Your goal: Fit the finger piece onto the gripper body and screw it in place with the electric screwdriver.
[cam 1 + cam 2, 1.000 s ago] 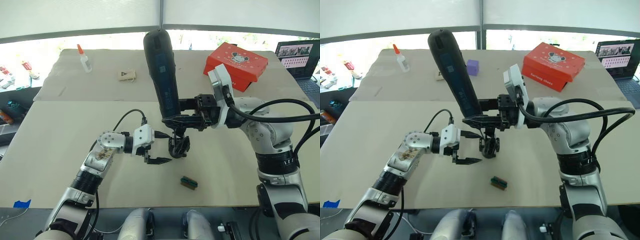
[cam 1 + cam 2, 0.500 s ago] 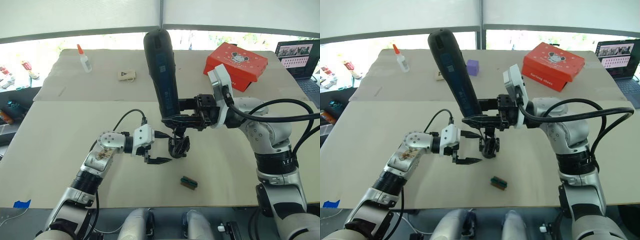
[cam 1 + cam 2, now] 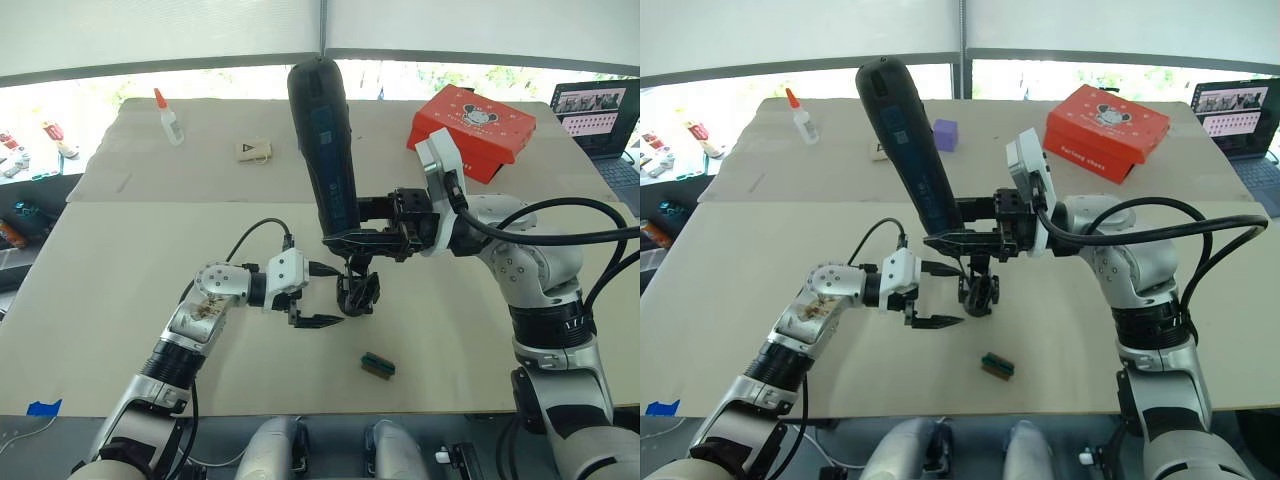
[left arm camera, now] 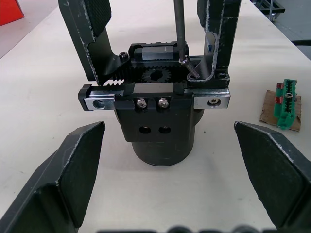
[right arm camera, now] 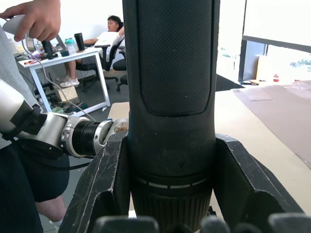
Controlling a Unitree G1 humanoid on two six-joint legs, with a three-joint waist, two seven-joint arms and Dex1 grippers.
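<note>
Head views first: across the last second you get almost no change. Your right gripper (image 3: 352, 238) stays clenched around the lower barrel of the electric screwdriver (image 3: 324, 140), which still stands nearly upright over the gripper body (image 3: 357, 291) near the middle of the table (image 3: 100, 270). Your left gripper (image 3: 318, 302) still waits just beside the body, fingers spread and holding nothing. The green block (image 3: 378, 365) lies nearer you, apart from both, and the red box (image 3: 472, 118) sits well back to the right (neither matters here). That stillness suggests the screw is being driven, not that a new step has begun.

Left wrist view: the metal bit (image 4: 179, 29) comes down onto a screw head (image 4: 187, 65) at the top bar of the gripper body (image 4: 155, 116), beside the finger piece (image 4: 219, 34) that stands upright on that side. The screw looks tilted, so watch for cross-threading. Your open fingers (image 4: 73, 170) flank the round base without touching it.

Right wrist view: both pads press the screwdriver barrel (image 5: 172, 82) firmly. A person's hand (image 5: 34, 19) shows in the background.
</note>
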